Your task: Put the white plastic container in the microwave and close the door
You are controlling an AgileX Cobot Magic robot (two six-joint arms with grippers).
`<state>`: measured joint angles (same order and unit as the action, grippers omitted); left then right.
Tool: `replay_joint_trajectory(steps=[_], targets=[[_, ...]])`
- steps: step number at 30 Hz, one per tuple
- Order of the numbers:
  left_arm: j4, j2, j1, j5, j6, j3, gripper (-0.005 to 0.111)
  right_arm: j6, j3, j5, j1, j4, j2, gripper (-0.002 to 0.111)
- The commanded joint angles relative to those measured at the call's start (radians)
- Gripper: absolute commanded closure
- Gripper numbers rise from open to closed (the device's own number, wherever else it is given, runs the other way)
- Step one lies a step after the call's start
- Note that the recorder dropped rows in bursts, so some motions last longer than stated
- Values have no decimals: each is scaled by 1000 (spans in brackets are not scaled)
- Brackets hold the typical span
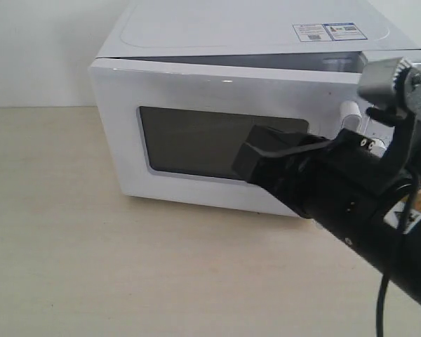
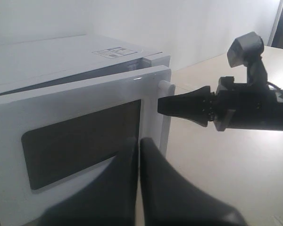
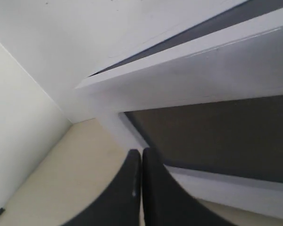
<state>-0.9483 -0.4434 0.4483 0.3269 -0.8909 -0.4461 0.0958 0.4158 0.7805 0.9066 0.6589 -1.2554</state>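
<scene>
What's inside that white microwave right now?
Nothing inside shows. The door of the microwave is only slightly ajar, leaving a thin dark gap along its top, and its dark window is too murky to see through. Whether anything sits inside cannot be told.

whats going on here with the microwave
The door of the microwave is nearly shut, with a dark gap along its top. The right gripper, shut and empty, points leftward across the front of the door. The left gripper, also shut, is off to the side. No container is in view.
</scene>
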Motion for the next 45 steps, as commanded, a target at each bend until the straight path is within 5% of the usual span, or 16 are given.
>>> replay_joint_trajectory(steps=[1, 14, 36, 45], targets=[[-13, 7, 5, -14, 10, 4, 103, -104, -5, 176, 1, 78, -100, 108], [-13, 7, 5, -14, 10, 4, 103, -286, 88, 381, 1, 227, -296, 108], [-13, 7, 5, -14, 10, 4, 103, -626, 300, 404, -3, 392, -431, 108], [-13, 7, 5, -14, 10, 4, 103, -633, 304, 327, -84, 395, -433, 108]])
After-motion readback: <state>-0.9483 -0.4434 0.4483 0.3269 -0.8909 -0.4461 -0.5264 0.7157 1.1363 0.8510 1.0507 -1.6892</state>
